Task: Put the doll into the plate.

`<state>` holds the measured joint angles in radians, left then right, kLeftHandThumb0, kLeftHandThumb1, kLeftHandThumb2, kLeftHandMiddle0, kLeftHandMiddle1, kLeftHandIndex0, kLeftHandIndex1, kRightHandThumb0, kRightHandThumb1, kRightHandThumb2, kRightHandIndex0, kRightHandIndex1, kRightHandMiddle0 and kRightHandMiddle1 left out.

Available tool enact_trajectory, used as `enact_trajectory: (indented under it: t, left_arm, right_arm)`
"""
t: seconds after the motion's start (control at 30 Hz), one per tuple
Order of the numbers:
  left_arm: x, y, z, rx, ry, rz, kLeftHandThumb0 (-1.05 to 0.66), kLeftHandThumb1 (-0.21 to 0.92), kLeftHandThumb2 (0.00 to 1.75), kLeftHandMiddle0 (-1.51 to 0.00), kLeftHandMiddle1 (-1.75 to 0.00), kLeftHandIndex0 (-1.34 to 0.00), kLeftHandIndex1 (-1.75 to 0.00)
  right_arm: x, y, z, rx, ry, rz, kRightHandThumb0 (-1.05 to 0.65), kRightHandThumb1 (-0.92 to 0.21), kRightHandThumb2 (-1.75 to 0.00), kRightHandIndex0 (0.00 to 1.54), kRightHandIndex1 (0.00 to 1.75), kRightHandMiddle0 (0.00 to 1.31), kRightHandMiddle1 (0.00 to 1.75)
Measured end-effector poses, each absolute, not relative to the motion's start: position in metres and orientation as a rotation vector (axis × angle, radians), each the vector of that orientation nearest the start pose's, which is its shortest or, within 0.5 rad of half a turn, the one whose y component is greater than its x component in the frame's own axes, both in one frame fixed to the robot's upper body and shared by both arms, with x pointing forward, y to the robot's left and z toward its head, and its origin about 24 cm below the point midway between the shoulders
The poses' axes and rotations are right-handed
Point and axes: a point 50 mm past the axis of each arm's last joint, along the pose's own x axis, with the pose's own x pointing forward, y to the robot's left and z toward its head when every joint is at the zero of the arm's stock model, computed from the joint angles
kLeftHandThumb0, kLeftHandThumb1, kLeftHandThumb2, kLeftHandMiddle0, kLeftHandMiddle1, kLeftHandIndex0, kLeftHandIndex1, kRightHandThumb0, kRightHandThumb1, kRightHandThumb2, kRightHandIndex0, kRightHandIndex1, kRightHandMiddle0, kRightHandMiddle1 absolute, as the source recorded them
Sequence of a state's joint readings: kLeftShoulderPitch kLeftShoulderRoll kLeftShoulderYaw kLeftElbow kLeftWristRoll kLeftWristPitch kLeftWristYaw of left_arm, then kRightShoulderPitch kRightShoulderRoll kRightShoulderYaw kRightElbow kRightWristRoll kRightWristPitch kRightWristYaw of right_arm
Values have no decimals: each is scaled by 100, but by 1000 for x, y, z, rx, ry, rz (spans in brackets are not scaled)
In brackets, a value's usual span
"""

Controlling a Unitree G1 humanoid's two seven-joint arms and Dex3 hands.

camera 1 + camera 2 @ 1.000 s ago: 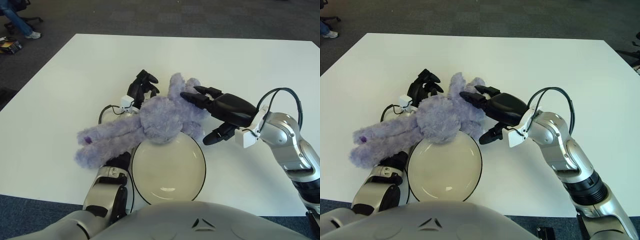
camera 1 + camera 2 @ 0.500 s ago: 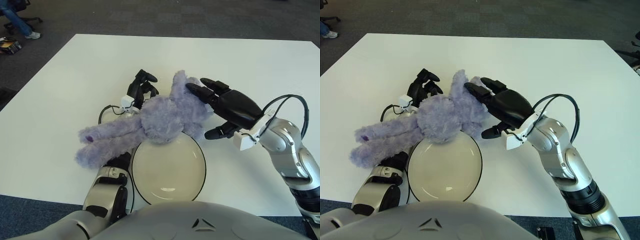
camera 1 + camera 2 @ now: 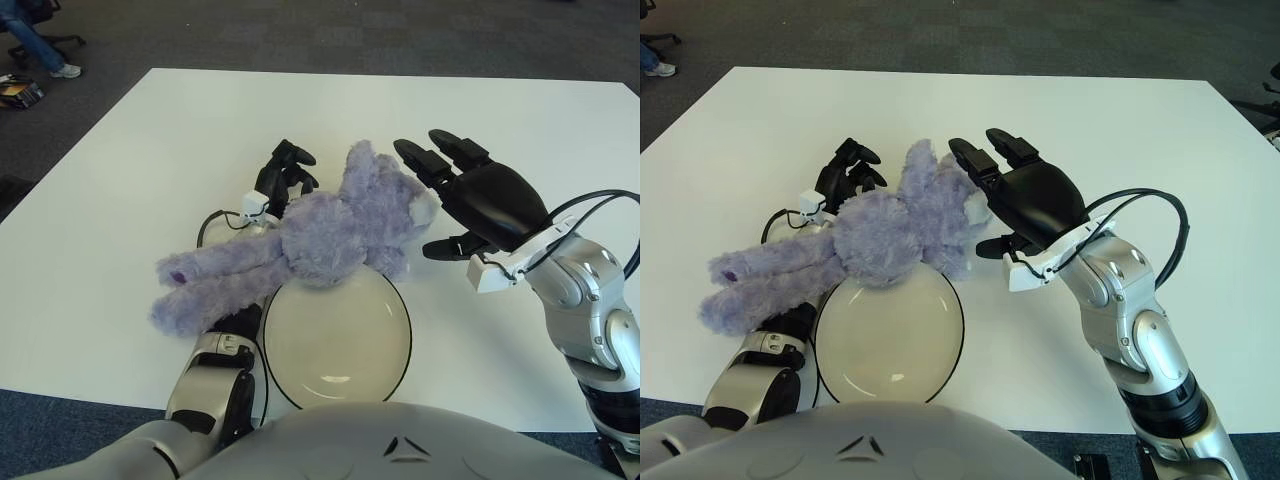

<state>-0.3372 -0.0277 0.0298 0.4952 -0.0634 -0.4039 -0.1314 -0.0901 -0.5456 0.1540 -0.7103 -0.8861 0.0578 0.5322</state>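
Doll (image 3: 320,235) lies on table (image 3: 120,180), overlapping plate (image 3: 338,340) rim; right robot hand (image 3: 478,195) spread, empty; left robot hand (image 3: 283,170) behind doll, grip unclear; advise cupping body, dragging plateward.

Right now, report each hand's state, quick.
Left hand: under the purple plush doll, fingers curled at its far side; grasp cannot be told.
Right hand: open, fingers spread, holding nothing, beside the doll's right.
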Motion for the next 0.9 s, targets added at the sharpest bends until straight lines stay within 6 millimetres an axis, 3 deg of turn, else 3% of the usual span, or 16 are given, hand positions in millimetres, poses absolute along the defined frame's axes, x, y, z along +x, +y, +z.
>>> enact_trajectory:
  t: [0.07,0.2,0.6,0.9]
  left_arm:
    - [309,119,55,-74,-232,-186,-1,33,132,-49,-175,-48,-175]
    - [309,119,54,-76,-226,-192,-1,33,132,-49,-175,-48,-175]
    - [309,119,53,-77,-228,-200,-1,33,131,-49,-175,-48,-175]
    - [309,119,54,-80,-234,-201,-1,34,131,-49,-175,-47,-175]
  right_arm:
    - [217,-135,184,-1475,-465,361,-58,-60,-75,5,1,0,0]
    - [218,-133,184,-1457,-467,373,-69,-75,-59,6,1,0,0]
    - [224,-126,173,-1405,-398,496,-36,-58,-84,11,3,0,0]
    - [242,-118,154,-1416,-362,559,-33,-59,-88,16,6,0,0]
